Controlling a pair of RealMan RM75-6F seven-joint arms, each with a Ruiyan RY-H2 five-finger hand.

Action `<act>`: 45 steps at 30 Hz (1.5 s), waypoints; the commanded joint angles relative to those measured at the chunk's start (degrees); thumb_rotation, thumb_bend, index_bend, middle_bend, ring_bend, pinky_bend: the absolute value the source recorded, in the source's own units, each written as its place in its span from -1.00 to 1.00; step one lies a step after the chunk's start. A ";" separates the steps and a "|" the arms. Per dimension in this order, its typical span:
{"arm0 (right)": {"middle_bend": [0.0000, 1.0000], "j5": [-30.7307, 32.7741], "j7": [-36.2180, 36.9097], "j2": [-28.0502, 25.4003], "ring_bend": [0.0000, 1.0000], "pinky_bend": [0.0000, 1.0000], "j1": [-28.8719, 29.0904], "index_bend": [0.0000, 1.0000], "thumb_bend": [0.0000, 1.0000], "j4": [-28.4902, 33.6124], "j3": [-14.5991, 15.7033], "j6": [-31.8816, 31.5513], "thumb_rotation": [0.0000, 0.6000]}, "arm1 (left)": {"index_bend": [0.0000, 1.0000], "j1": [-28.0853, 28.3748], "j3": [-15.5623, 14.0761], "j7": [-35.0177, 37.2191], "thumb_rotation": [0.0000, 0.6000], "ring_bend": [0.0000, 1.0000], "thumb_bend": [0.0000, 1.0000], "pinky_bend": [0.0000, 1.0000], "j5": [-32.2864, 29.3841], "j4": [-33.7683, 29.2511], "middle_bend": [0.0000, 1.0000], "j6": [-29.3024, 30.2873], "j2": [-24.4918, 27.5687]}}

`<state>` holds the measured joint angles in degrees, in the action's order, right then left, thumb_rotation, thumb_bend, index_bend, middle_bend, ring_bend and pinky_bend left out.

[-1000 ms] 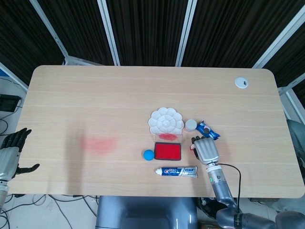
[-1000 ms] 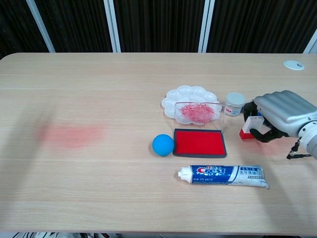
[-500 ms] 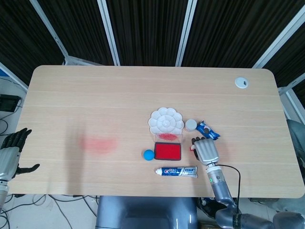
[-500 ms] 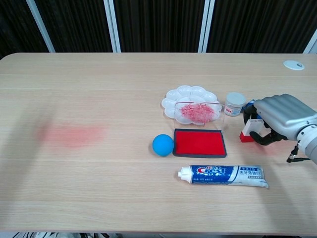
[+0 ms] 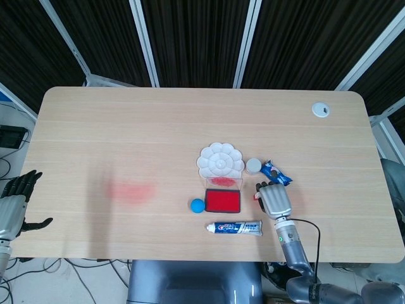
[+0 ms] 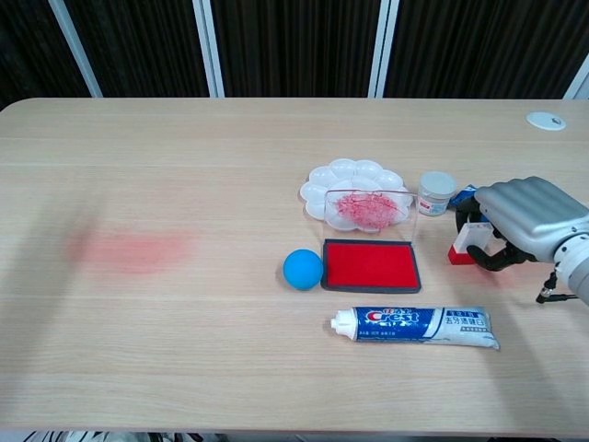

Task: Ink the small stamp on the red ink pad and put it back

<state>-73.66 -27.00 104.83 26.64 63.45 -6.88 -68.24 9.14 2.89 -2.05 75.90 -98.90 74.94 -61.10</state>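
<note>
Little has shifted since the earlier frames: the right hand (image 6: 520, 221) has drifted slightly to its own right and back toward the robot, carrying the small stamp (image 6: 467, 241) a touch further from the red ink pad (image 6: 371, 265); the stamp's red base seems to rest on or hang just above the table (image 6: 184, 166), though I cannot tell which. The hand's fingers curl around the stamp's white upper part, so it holds the stamp rather than standing wide. Since the motion runs away from the pad, my judgement is that the hand is either settling its grasp before the lift or setting the stamp back down; the frames alone do not say whether inking is done.

To the hand's left lies the ink pad, open, its clear lid (image 6: 369, 208) propped up on the far side and smeared with red; beyond the lid sits a white flower-shaped paint palette (image 6: 342, 175); a small white jar (image 6: 437, 192) stands just ahead of the hand and to its left, near the fingertips; a blue snack packet (image 5: 274, 171) lies just beyond the hand, mostly hidden in the chest view. A toothpaste tube (image 6: 416, 326) lies on the near side of the pad, and a blue ball (image 6: 303, 269) sits just at the pad's left edge.

A straight path leftward from the hand to the pad looks open; the jar is the nearest thing a swing could clip. The left hand (image 5: 16, 201) hangs off the table's edge, well away, fingers apart and holding nothing.
</note>
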 commanded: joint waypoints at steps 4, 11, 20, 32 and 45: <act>0.10 0.06 -0.27 0.10 0.01 0.12 -0.12 0.48 0.02 -0.15 -0.03 0.10 1.00 | -1.00 -0.01 -0.01 -0.06 1.00 -1.00 -0.94 -1.00 -0.03 0.00 -1.00 -0.01 0.00; 0.07 0.32 -0.64 0.12 0.00 0.08 -0.30 0.44 -0.01 -0.14 -0.18 0.27 1.00 | -1.00 -0.03 -0.01 -0.07 1.00 -1.00 -0.94 -1.00 -0.03 -0.03 -1.00 0.02 0.00; 0.02 0.66 -1.50 0.24 -0.03 0.06 -0.56 0.37 -0.06 0.02 -0.33 0.23 1.00 | -1.00 -0.03 -0.04 -0.03 1.00 -1.00 -0.94 -1.00 0.10 0.00 -1.00 0.04 0.01; -0.03 0.95 -2.21 -0.06 -0.06 0.03 -0.97 0.31 -0.10 0.86 -0.42 0.36 1.00 | -1.00 -0.12 -0.08 -0.11 1.00 -1.00 -0.94 -1.00 0.24 0.00 -1.00 0.22 0.00; -0.07 1.54 -3.20 -0.29 -0.10 -0.05 -1.07 0.24 -0.16 1.53 -0.67 0.73 1.00 | -1.00 -0.13 -0.10 -0.17 1.00 -1.00 -0.94 -1.00 0.29 0.03 -1.00 0.21 0.00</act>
<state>-72.11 -30.19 104.54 25.57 64.98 -7.55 -67.52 9.02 2.79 -2.21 76.19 -98.88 75.15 -61.10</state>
